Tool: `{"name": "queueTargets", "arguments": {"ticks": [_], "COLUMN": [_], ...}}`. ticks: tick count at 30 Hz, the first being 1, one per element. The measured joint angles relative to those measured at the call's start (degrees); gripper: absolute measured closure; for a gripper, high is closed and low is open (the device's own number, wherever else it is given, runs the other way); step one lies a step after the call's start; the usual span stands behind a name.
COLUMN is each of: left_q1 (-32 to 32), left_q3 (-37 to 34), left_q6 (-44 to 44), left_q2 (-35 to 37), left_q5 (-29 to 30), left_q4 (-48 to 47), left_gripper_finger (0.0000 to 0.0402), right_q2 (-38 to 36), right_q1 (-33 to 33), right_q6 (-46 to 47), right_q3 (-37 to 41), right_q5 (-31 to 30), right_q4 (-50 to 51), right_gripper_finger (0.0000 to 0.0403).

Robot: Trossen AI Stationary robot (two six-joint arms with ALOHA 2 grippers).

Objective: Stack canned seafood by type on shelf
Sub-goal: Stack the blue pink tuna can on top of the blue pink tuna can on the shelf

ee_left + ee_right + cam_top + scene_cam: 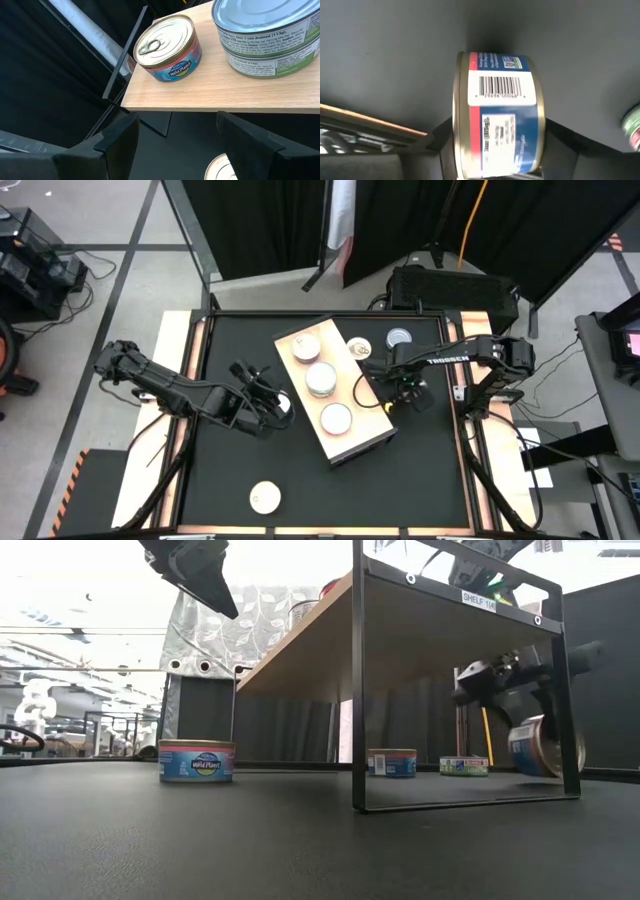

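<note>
The shelf [362, 438] is a pale wood board on a black wire frame, set slantwise mid-table. On it stand a pink-labelled can [167, 47], a stack of two green-labelled cans [270, 40] and one more can [336, 418]. My left gripper [180, 145] hovers open off the shelf's left edge, above board height [200, 570]. My right gripper [402, 388] is beside the shelf's right side, shut on a can with a blue and red label [500, 115]. My right gripper pinches the blue and red can by its two flat faces, one finger [442, 142] on each side, near the rim [459, 125]. The fingers come steeply from above. The can stands on edge, tilted [545, 745]; whether it touches the table I cannot tell.
Two loose cans lie on the black table behind the right gripper [360, 347] [398, 337], and one near the front edge [264, 497]. The shelf's frame legs [358, 690] stand close beside the held can. Open tabletop lies left of the shelf.
</note>
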State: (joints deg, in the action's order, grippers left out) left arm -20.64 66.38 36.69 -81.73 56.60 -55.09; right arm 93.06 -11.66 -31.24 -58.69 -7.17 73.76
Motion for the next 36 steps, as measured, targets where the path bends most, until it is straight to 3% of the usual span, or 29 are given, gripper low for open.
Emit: {"name": "queueTargets", "arguments": {"ticks": [8, 12, 24, 32, 36], "left_q1": [0.0, 0.0, 0.0, 0.0, -0.5], "left_q3": [0.0, 0.0, 0.0, 0.0, 1.0], "left_q6": [0.0, 0.0, 0.1, 0.3, -2.9], "left_q2": [0.0, 0.0, 0.0, 2.6, 5.2], "left_q5": [0.0, 0.0, 2.4, 4.9, 10.7], "left_q4": [0.0, 0.0, -1.2, -1.1, -0.6], "left_gripper_finger": [0.0134, 0.0134, 0.0134, 0.0134, 0.0134], "right_q2": [0.0, -1.8, -10.7, -15.3, -17.0], "right_q1": [0.0, 0.0, -0.7, -2.1, -3.0], "right_q6": [8.7, 12.3, 18.2, 22.2, 29.0], "right_q3": [-6.2, -11.4, -30.7, -39.1, -40.2], "right_q5": [4.2, 4.7, -1.8, 1.4, 5.4], "right_q4": [8.0, 11.2, 13.8, -3.4, -17.1], "right_gripper_finger": [0.0223, 0.0214, 0.0214, 0.0207, 0.021]}}
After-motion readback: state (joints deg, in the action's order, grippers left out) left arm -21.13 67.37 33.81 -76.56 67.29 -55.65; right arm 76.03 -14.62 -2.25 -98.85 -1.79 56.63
